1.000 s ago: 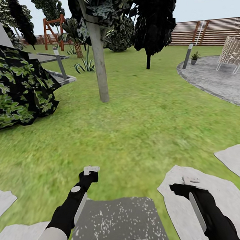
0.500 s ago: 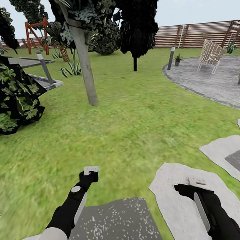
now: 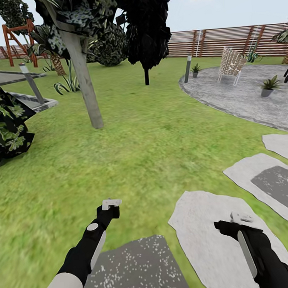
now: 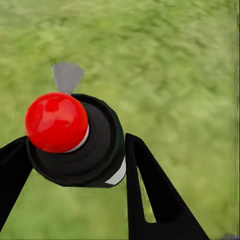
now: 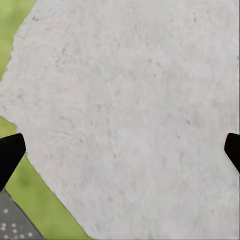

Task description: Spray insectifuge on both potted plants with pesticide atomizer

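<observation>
A wide green lawn [image 3: 160, 130] lies open ahead, with much free room between the robot and the trees. A leaning tree trunk [image 3: 84, 81] stands ahead to the left, a dark bush [image 3: 6, 122] at the far left edge. To the right, the curved edge of a grey paved patio [image 3: 243, 97] meets the grass. Two potted plants sit there: one [image 3: 195, 69] beside a short post [image 3: 187, 69] at the patio's far edge, one [image 3: 268, 86] further right. A wooden fence [image 3: 227, 41] closes the background. Pale stepping stones [image 3: 209, 238] lie close by on the right.

The left pincer [image 3: 111, 203] hangs over grass; its fingers stand partly apart. The right pincer [image 3: 241, 217] hangs over a stone, its fingers [image 5: 10, 152] spread wide.
</observation>
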{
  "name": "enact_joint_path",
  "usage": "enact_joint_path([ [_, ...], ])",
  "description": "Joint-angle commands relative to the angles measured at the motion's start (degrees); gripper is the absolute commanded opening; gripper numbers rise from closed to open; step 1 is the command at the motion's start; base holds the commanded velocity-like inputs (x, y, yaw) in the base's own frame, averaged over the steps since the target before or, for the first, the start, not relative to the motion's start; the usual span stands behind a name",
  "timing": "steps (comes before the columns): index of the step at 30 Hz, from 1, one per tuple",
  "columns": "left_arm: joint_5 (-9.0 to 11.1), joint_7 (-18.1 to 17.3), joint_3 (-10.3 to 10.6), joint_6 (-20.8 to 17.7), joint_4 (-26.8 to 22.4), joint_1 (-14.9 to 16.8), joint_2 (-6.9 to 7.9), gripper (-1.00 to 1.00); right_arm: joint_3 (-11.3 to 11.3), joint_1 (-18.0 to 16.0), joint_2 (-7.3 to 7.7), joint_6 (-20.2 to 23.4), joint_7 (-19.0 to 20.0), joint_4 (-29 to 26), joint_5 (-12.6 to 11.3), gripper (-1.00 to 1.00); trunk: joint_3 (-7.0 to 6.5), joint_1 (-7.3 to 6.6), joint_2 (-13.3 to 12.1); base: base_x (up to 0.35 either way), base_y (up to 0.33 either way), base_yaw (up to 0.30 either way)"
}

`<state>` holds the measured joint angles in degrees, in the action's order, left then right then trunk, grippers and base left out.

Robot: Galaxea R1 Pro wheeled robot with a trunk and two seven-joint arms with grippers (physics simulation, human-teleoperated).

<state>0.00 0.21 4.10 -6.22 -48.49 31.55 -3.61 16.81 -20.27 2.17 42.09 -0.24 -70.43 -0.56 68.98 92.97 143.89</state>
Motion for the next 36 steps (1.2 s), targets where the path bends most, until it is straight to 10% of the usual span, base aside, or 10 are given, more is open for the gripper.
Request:
enact_joint_path([
  [1, 0.0, 0.0, 0.0, -0.3, -0.1, 0.0, 0.01, -1.0, 0.0, 0.0, 0.01, 0.3, 0.0, -0.1, 0.0, 1.0, -0.01, -0.01, 0.0, 0.0, 0.0, -0.224],
  [36, 0.0, 0.0, 0.0, -0.3, -0.1, 0.0, -0.08, -1.0, 2.7, 0.0, -0.06, 0.3, 0.0, -0.1, 0.1, 1.0, -4.13, -0.32, -0.1, 0.0, 0.0, -0.179],
])
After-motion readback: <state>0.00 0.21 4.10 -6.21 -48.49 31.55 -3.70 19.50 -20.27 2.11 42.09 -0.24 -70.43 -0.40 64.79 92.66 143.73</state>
